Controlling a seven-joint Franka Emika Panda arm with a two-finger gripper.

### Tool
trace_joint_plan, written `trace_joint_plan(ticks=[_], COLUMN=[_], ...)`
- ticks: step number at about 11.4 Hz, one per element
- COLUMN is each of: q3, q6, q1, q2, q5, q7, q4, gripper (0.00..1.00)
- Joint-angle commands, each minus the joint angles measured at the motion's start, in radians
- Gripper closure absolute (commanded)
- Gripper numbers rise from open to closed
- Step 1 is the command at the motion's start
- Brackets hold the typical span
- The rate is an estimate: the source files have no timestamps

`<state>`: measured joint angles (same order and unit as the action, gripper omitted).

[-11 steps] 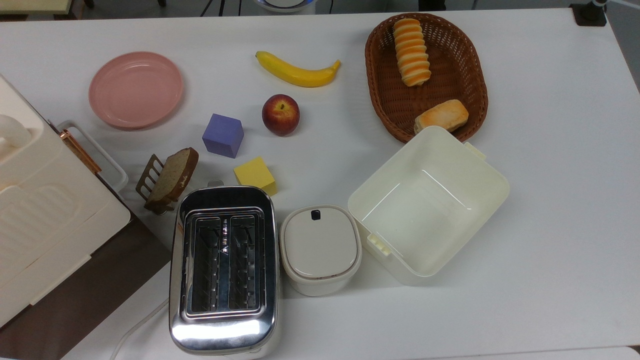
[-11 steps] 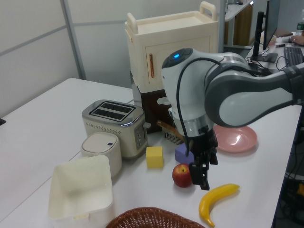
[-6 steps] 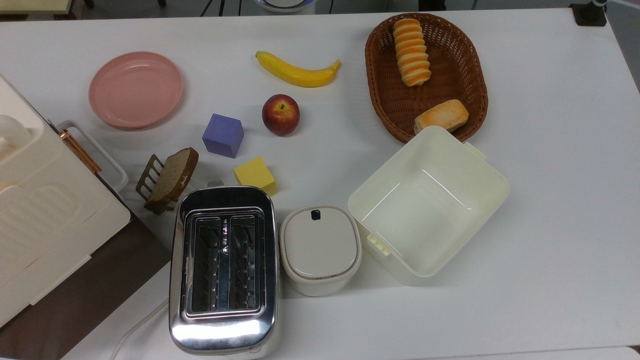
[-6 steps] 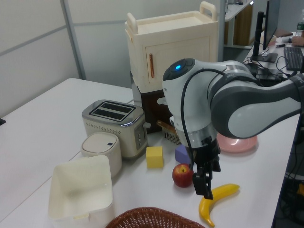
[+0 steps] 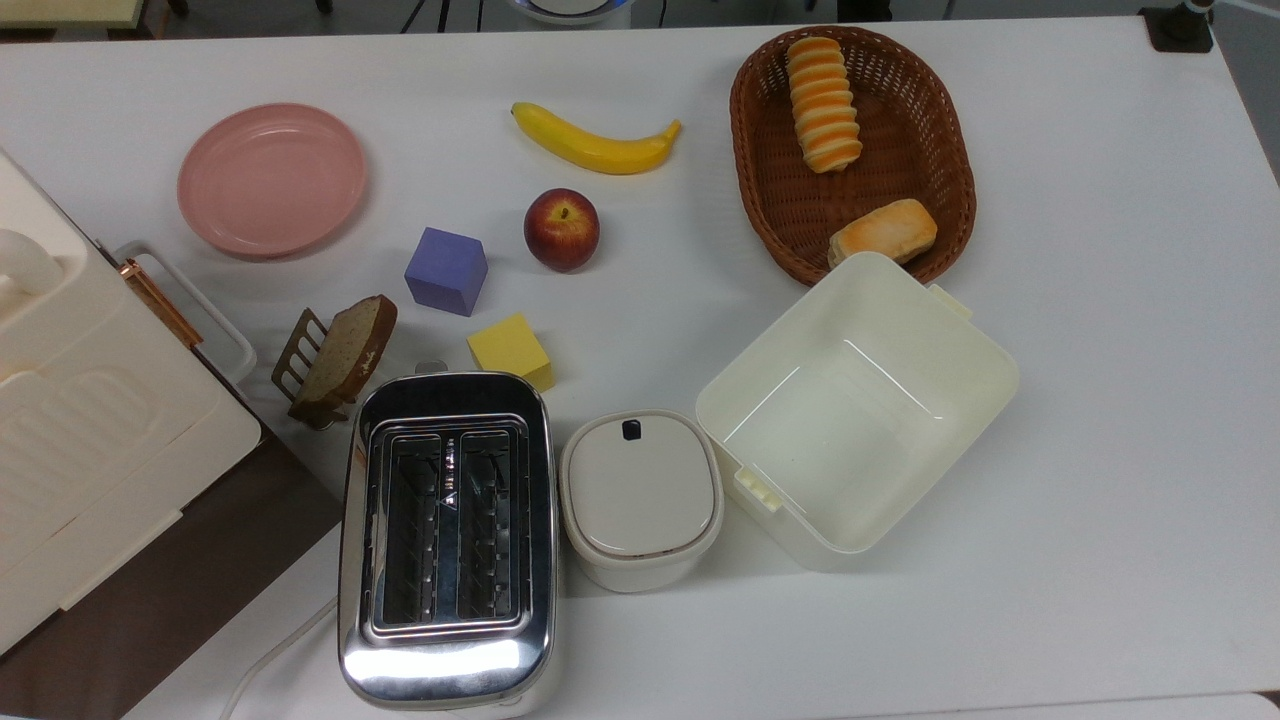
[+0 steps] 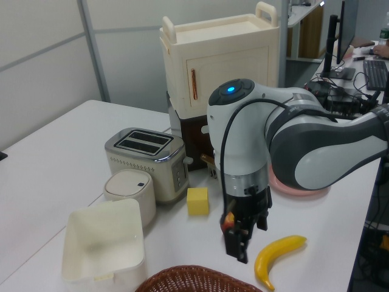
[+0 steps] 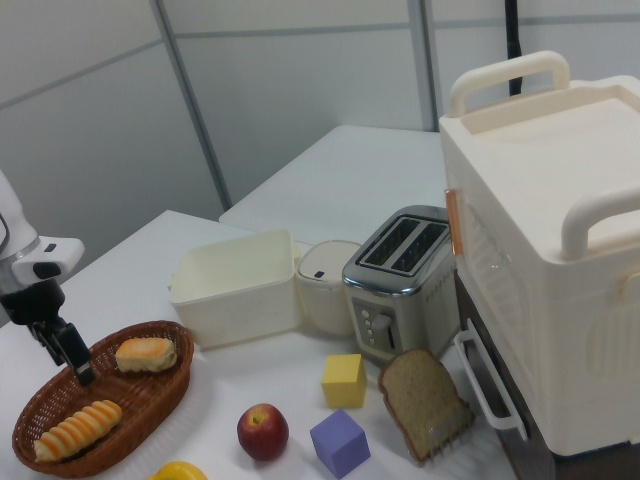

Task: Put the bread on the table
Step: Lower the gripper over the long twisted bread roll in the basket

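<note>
1. The scene is brightly and evenly lit, and the white table (image 5: 1100,400) reads clean without being blown out.
2. Shadows are soft and short; faint grey ones sit just beside the apple (image 5: 561,229) and under the square tub (image 5: 858,400) near the toaster (image 5: 447,540).
3. The toaster's chrome front edge carries a broad white glare, and its slots stay dark.
4. In the left view the arm's glossy shell (image 6: 243,131) to the right of the toaster shows soft highlights and a small blue glow.
5. Focus looks even; straight edges near the toaster stay straight.
</note>
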<state>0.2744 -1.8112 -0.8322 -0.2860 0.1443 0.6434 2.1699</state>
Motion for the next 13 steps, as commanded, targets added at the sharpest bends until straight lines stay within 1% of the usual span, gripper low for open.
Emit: trace_joint_plan(ticks=[1, 2, 3, 5, 6, 8, 10, 13], q3=[0.025, 0.023, 0.023, 0.023, 0.023, 0.023, 0.023, 0.023], q6=[-0.149, -0.158, -0.163, -0.161, -0.161, -0.165, -0.221, -0.227], q1=[-0.039, -0.065, -0.099, -0.107, -0.114, -0.125, -0.131, -0.169], q2=[-0.004, -0.002, 0.001, 0.001, 0.005, 0.031, 0.057, 0.108], q5=[0.017, 0.017, 0.017, 0.011, 0.009, 0.009, 0.008, 0.008], q7=[0.203, 0.2, 0.17, 0.095, 0.081, 0.072, 0.078, 0.076], q4=[0.071, 0.097, 0.123, 0.139, 0.14, 0.139, 0.14, 0.139], gripper=[0.03, 0.02, 0.02, 0.01, 0.01, 0.01, 0.01, 0.01])
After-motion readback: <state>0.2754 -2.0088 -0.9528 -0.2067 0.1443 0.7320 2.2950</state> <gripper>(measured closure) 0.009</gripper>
